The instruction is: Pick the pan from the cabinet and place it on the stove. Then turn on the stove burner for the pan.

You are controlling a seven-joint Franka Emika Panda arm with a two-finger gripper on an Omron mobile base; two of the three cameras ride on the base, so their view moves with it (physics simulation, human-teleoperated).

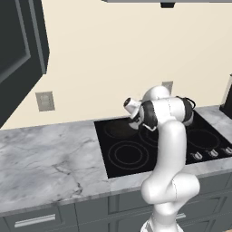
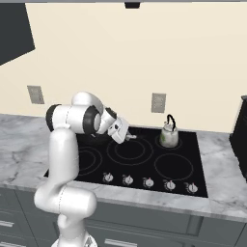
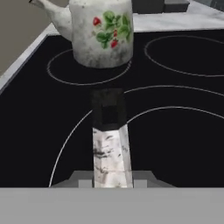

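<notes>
- The grey marble counter (image 1: 45,154) runs along the wall. The dark cabinet (image 1: 18,50) hangs above its left end, well apart from the work.
- The black glass stove (image 2: 144,166) sits flush in the counter. The arm reaches over its back half.
- A pale kettle (image 2: 169,135) with a strawberry print stands on the back right ring, near the hand but apart from it.
- The pan (image 1: 118,130) is out of the cabinet and at the back left ring. It sits low over the glass, and I cannot tell whether it rests there or hangs just above.
- Its long thin handle (image 3: 109,140) points toward the kettle, with the dark tip short of it.
- The gripper (image 2: 120,131) is at that handle, tilted low over the stove.
- The fingers (image 3: 81,178) stand the handle's width apart and pinch the handle from both sides, part way along it.
- The row of knobs (image 2: 148,182) lines the front edge of the stove, untouched.
- Handling, as I judge it:
  - The pan looks stiff, small and fairly light.
  - Held by a slim handle, the bowl's weight hangs off to one side and may turn or droop in the pinch.
  - A hold closer to the bowl would likely steady it.
  - It should go down flat and gently on the glass.
</notes>
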